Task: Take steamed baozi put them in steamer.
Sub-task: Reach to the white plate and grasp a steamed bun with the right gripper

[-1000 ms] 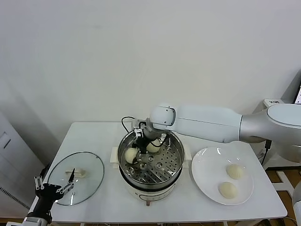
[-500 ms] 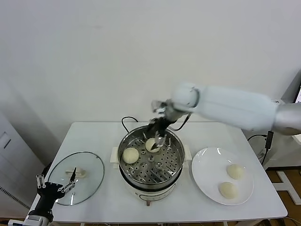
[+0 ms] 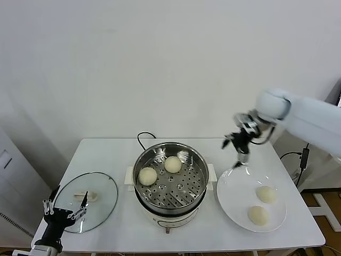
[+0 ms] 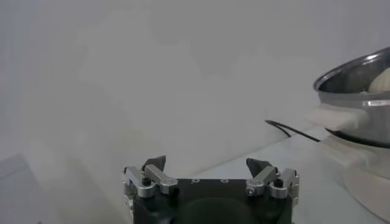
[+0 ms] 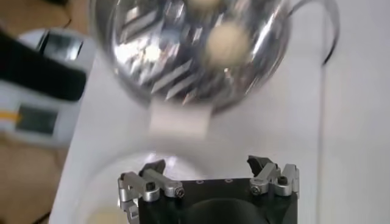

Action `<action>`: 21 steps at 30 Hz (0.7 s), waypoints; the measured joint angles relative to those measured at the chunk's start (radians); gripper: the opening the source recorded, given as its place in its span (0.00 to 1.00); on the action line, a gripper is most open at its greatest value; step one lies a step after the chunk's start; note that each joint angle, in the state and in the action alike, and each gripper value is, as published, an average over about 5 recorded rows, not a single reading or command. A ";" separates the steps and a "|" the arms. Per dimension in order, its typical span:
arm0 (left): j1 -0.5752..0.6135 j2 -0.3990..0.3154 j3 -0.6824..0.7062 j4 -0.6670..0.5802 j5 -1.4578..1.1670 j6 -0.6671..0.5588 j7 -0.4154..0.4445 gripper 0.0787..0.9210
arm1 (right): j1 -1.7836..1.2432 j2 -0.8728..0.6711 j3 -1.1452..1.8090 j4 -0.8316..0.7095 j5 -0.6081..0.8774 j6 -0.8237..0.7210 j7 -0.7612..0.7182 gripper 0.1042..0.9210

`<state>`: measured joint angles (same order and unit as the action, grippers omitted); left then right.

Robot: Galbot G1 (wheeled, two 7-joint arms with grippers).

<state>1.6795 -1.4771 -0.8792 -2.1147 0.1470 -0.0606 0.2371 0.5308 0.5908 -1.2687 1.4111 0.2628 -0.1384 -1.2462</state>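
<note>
I am looking down on a white rectangular tabletop (image 3: 117, 216). At its centre is sitting the round shiny stainless-steel steamer (image 3: 170, 181) with a perforated steel tray, white side handles and a black cord trailing behind it. Two small, smooth, cream-white steamed baozi are resting inside it on the tray, one (image 3: 147, 175) toward my left and one (image 3: 172, 164) toward the back. Two more cream-white baozi are lying on the flat round white plate (image 3: 234, 197) to my right of the steamer, one (image 3: 266, 194) behind the other (image 3: 258, 215). My right tool (image 3: 241, 152) is hovering in the air over the back edge of that plate, between steamer and plate, its fingers standing wide apart and holding nothing. My left tool (image 3: 65, 213) is held level well above the front left corner of the tabletop, fingers also apart and empty, just at the near edge of the round glass lid (image 3: 85, 200) that is lying flat there.
</note>
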 measured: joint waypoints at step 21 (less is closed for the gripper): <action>0.012 -0.009 -0.006 -0.011 0.025 0.001 -0.004 0.88 | -0.469 -0.102 0.274 -0.003 -0.312 0.106 -0.025 0.88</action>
<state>1.6911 -1.4856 -0.8854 -2.1259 0.1720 -0.0600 0.2329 0.0620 0.4892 -0.9947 1.4085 -0.0495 -0.0327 -1.2716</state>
